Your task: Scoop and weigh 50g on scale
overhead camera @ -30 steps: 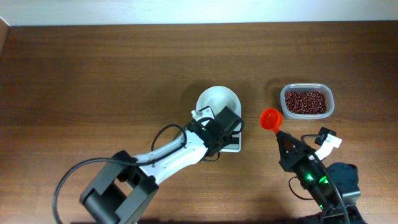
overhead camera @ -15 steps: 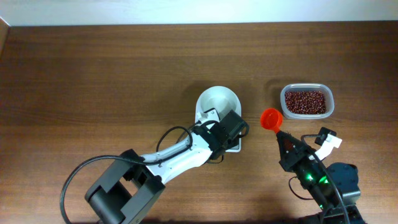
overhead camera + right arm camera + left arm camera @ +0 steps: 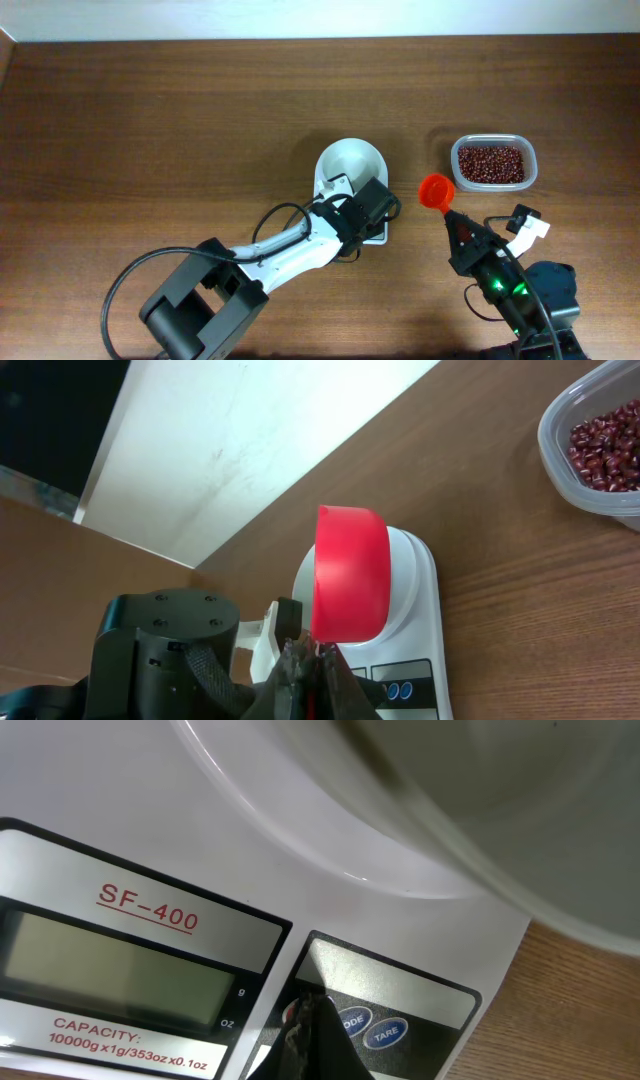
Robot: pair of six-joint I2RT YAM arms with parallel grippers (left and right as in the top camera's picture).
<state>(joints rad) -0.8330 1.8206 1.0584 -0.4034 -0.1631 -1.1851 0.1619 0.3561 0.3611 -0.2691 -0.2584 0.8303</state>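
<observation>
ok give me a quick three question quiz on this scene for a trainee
1. Short answer: where are the beans right now?
2. Pick one: what does the right end effector hold? A) the scale B) the orange-red scoop C) nothing
3. True or false: the bowl on the scale already holds beans.

Key
1. All in the clear tub, off to the side of the scale.
2. B
3. False, the bowl is empty.
</observation>
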